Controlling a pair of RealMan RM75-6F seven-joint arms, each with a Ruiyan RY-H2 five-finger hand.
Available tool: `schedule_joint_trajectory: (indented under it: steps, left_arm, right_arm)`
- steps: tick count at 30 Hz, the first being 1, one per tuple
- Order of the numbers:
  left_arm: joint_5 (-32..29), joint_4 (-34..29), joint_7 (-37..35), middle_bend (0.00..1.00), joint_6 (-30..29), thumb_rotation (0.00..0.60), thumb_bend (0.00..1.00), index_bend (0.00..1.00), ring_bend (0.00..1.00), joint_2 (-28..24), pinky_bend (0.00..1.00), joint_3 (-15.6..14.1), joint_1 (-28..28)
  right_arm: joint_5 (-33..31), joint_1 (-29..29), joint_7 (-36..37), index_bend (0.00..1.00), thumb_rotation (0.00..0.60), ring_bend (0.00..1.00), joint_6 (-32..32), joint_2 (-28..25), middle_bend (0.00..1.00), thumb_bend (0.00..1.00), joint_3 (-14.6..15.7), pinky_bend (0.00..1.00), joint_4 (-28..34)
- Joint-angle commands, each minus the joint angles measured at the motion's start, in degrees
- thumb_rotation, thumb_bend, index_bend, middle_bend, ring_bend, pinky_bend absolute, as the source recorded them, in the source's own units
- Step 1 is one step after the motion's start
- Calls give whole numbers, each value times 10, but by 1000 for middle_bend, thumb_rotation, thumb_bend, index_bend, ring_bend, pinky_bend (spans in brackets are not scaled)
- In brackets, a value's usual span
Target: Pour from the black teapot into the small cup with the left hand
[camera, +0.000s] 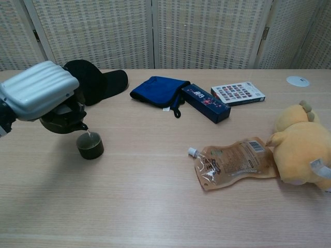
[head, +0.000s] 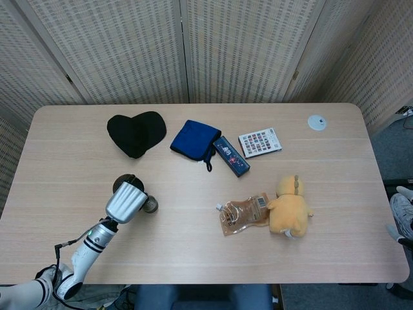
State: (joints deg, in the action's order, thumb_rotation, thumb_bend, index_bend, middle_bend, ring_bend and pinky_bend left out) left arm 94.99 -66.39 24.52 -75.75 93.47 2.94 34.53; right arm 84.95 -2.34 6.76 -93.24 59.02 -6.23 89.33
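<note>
Table (camera: 155, 206) runs wide, pale wood, screens behind; black cap just behind the pot; other clutter sits well right of the work: blue cloth (head: 194, 140), dark box (head: 231, 155), card of stickers (head: 260, 141), yellow plush (head: 288, 205), drink pouch (head: 244, 214); none near the pour. Left hand (camera: 39, 96) hangs over the near-left of the table, its ribbed silver back uppermost, wrapped over the black teapot (camera: 64, 119) and holding it off the surface; the fingers themselves are hidden under the shell, so how they lie on the pot I cannot tell. Right hand at the right edge of the head view, off the table. Teapot is tilted, spout end down and toward the robot's right, its long axis running from the hand's side across to the spout; spout tip sits just above the near rim of the small cup (camera: 90, 145), with what looks like a thin stream falling into it. Cup stands upright on the table, just beside and below the pot. Judgement: pour is under way; hold the tilt shallow, keep the spout over the cup's middle rather than the rim, roll back slowly before it brims; a jerk would likely splash or nudge the cup.
</note>
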Motion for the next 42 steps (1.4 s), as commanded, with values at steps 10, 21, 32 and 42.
schedule_joint_trajectory:
  steps: [10, 21, 32, 42]
  left_arm:
    - [10, 14, 3, 1000, -4, 600, 434, 1000, 960, 5, 443, -3, 2]
    - [13, 28, 4, 1000, -7, 600, 434, 1000, 960, 11, 443, -4, 2]
    - [15, 33, 1, 1000, -10, 600, 434, 1000, 960, 11, 443, -4, 2]
    - [16, 36, 3, 1000, -11, 600, 434, 1000, 960, 9, 443, -5, 2]
  right_arm:
    - [-1, 0, 1, 237, 600, 223, 1, 1, 285, 111, 0, 225, -2]
    - [-2, 1, 1, 237, 600, 222, 3, 1, 285, 111, -1, 225, -3]
    - [-2, 1, 0, 237, 600, 223, 4, 1, 285, 110, -1, 225, -2]
    - [0, 3, 0, 237, 600, 223, 4, 1, 285, 111, -1, 225, -1]
